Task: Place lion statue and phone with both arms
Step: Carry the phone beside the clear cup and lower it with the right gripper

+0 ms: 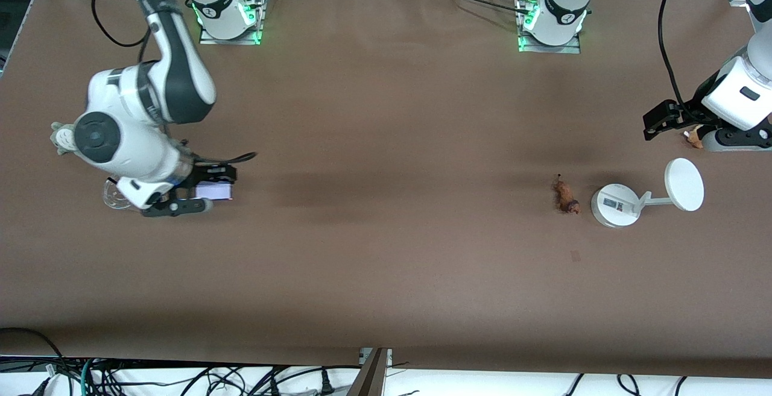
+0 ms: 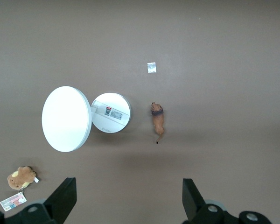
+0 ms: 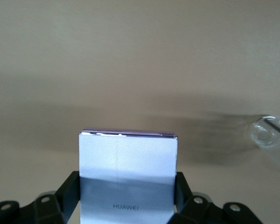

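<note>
The right gripper (image 1: 202, 194) is clamped on the phone (image 1: 213, 191), well above the table (image 1: 386, 143) at the right arm's end; the left gripper (image 2: 126, 198) hangs wide open over the left arm's end; the lion statue (image 1: 566, 196) lies on the table just beside the white stand (image 1: 615, 205).

We see a white stand (image 1: 615, 205) with a round disc (image 1: 684, 184) on the brown table (image 1: 386, 251), toward the left arm's end. A small fuzzy brown plush (image 2: 21, 177) with a tag (image 2: 12, 201) sits near it. A clear glass thing (image 1: 113, 196) and a grey-green plush (image 1: 61, 137) lie toward the right arm's end.
</note>
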